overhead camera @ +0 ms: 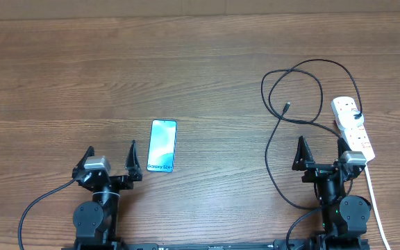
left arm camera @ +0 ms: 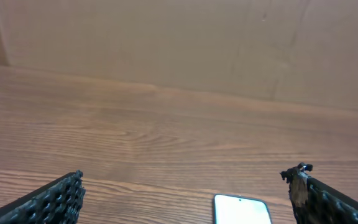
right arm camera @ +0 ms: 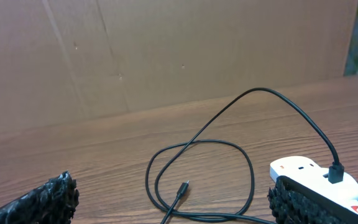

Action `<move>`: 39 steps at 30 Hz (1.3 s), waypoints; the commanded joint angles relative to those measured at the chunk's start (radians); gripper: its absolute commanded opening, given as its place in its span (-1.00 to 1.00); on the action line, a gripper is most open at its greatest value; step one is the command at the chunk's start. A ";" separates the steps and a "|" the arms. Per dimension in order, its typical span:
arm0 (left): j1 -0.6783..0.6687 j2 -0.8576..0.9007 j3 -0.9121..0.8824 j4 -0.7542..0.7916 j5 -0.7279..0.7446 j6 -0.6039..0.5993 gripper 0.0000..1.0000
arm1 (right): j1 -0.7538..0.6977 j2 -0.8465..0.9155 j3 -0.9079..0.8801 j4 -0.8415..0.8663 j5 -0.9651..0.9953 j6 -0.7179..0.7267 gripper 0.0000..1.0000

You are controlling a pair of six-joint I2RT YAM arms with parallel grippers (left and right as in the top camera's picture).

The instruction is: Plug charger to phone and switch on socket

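The phone [overhead camera: 162, 145] lies flat on the wooden table, lit blue-teal screen up, just ahead and right of my open, empty left gripper [overhead camera: 111, 153]; its top edge shows in the left wrist view [left arm camera: 242, 209]. The charger cable [overhead camera: 304, 97] loops on the table at the right, its loose plug tip [overhead camera: 286, 106] lying free, also seen in the right wrist view [right arm camera: 183, 186]. Its black plug [overhead camera: 357, 113] sits in a white adapter on the white socket strip [overhead camera: 353, 128]. My right gripper [overhead camera: 322, 149] is open and empty, beside the strip and in front of the cable loops.
The strip's white cord [overhead camera: 373, 198] runs toward the front edge past the right arm base. A brown wall panel [left arm camera: 179, 43] stands behind the table. Thicker black robot cables [overhead camera: 37, 205] trail by both arm bases.
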State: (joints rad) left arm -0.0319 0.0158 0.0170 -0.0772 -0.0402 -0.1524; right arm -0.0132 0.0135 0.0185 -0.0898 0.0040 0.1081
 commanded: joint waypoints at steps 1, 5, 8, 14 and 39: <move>0.007 -0.011 -0.009 0.001 0.074 -0.012 0.99 | -0.005 -0.011 -0.011 0.006 -0.005 -0.005 1.00; 0.007 -0.011 0.016 -0.030 0.119 -0.016 0.99 | -0.005 -0.011 -0.011 0.006 -0.005 -0.005 1.00; 0.007 -0.011 0.045 -0.073 0.119 -0.031 0.99 | -0.005 -0.011 -0.011 0.006 -0.005 -0.005 1.00; 0.007 -0.010 0.141 -0.199 0.119 -0.030 0.99 | -0.005 -0.011 -0.011 0.006 -0.005 -0.005 1.00; 0.005 0.439 0.568 -0.408 0.120 -0.027 1.00 | -0.005 -0.011 -0.011 0.006 -0.005 -0.005 1.00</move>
State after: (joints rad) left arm -0.0319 0.3477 0.4721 -0.4515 0.0719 -0.1658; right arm -0.0135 0.0135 0.0185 -0.0895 0.0032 0.1074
